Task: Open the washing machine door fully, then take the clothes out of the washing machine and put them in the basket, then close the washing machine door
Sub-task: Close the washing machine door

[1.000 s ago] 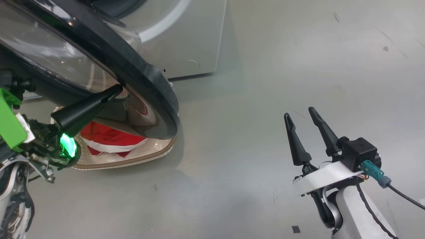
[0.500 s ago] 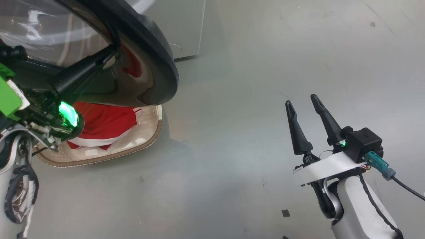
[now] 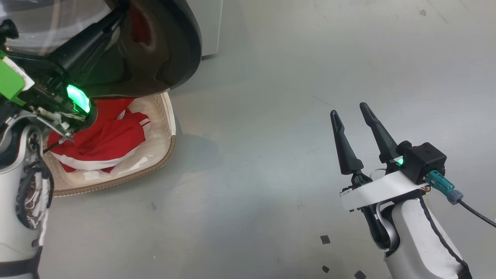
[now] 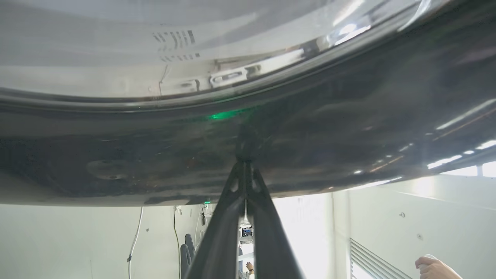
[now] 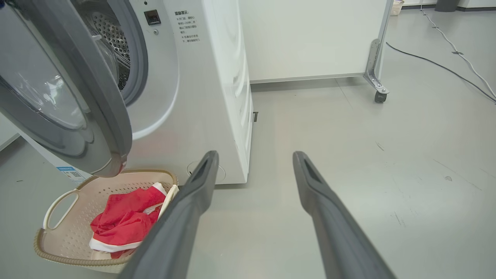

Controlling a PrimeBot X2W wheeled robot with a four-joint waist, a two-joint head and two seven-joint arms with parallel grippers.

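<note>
The washing machine door [image 3: 182, 46] is part open, its black ring hanging over the basket [image 3: 167, 128]. My left gripper [image 4: 245, 155] is shut with nothing in it, and its tips rest against the door [image 4: 348, 116] on the glossy ring. Red clothes [image 3: 104, 139] with white trim lie in the cream basket. The right wrist view shows the white washing machine [image 5: 217, 97], the half-open door [image 5: 77, 97], the basket [image 5: 46, 252] and the clothes [image 5: 124, 221] inside it. My right gripper [image 3: 348, 109] is open and empty over the bare floor, well to the right of the basket.
The steel drum [image 5: 112, 38] shows behind the door. A white partition on a caster [image 5: 379, 95] stands behind the machine, and a cable [image 5: 445, 68] runs across the floor at the far right. A person's hand [image 4: 434, 267] shows at the left wrist view's corner.
The head camera has shifted. The door, with my shut left gripper against it, has swung back off the basket toward the machine, uncovering more of the clothes. The right gripper stays open.
</note>
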